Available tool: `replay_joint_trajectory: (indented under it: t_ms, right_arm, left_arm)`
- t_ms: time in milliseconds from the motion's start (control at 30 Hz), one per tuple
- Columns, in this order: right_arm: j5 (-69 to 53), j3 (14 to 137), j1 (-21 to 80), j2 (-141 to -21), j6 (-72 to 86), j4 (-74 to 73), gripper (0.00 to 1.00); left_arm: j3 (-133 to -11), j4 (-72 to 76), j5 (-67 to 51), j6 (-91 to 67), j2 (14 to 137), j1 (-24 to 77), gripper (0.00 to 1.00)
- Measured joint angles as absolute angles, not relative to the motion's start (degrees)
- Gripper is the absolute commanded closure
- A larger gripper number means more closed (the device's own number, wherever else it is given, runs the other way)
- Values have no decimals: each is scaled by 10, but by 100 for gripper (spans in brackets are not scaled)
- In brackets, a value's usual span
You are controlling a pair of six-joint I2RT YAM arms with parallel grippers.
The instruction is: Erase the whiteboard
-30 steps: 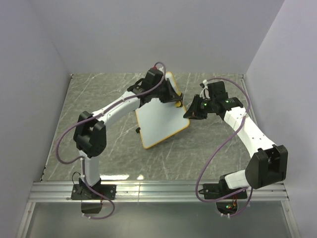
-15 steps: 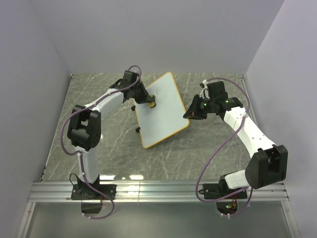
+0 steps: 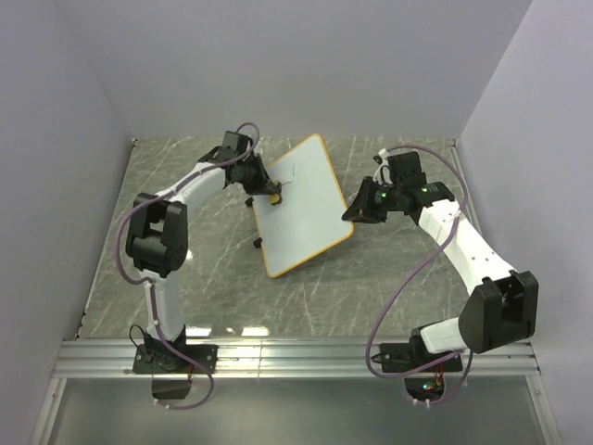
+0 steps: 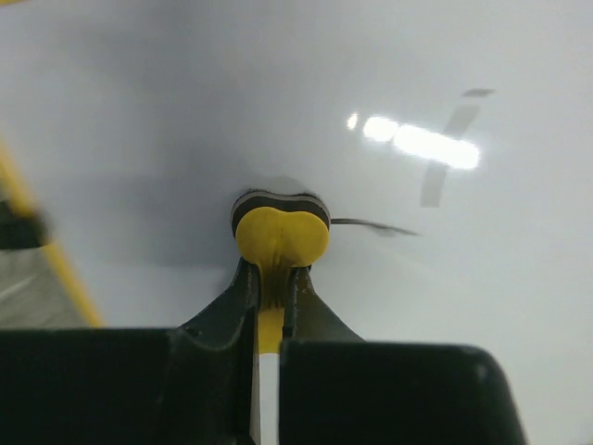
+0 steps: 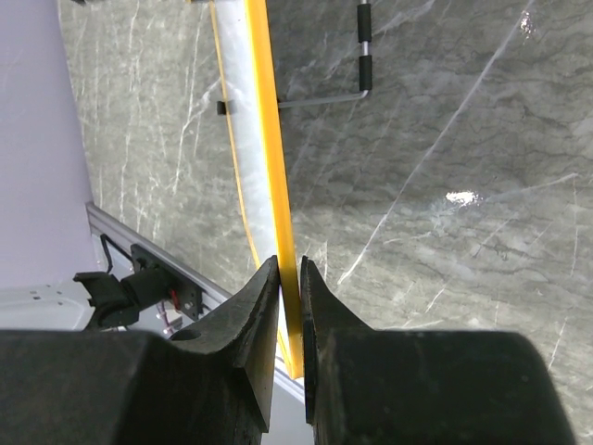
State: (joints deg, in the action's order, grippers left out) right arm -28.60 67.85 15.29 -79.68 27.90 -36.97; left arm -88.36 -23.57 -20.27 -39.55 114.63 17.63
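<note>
The whiteboard (image 3: 301, 206), white with an orange-yellow rim, stands tilted on the marble table. My right gripper (image 3: 355, 210) is shut on its right edge; the right wrist view shows the yellow rim (image 5: 273, 176) pinched between my fingers. My left gripper (image 3: 271, 195) is shut on a small yellow eraser (image 4: 281, 236), whose dark pad presses on the board face (image 4: 185, 120) near its upper left. Two faint dark marks (image 4: 445, 171) remain on the white surface to the right of the eraser.
Grey marble tabletop (image 3: 389, 287) lies around the board. Lilac walls close in the back and both sides. A metal rail (image 3: 296, 357) runs along the near edge by the arm bases. A wire stand with black tips (image 5: 363, 46) sticks out behind the board.
My left arm has swept the eraser from the board's upper right edge across to its upper left. The right gripper and the board have stayed put.
</note>
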Motion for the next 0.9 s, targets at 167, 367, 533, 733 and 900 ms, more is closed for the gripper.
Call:
replay_joint_trajectory:
  t_ms: [167,367,533,733,900]
  right_arm:
    - [-287,679,154,-797,283,-366,100]
    - [-287,679,155,-798,286,-364,100]
    - [-287,679,155,-798,285,-364,100]
    - [-285,679,156,-798,282,-365,100]
    - [-286,679,157,-798,282,-364,100]
  left_arm:
    - [-996,-250,-233,-385,1169,233,100]
    - [-1041,-239,-252,-401,1171,266,100]
    - [-1042,-241,-238,-403,1196,232,100]
    - [-1001,-246,-222,-396,1211,178,100]
    - [-985,-248,-216,-389,1215,159,100]
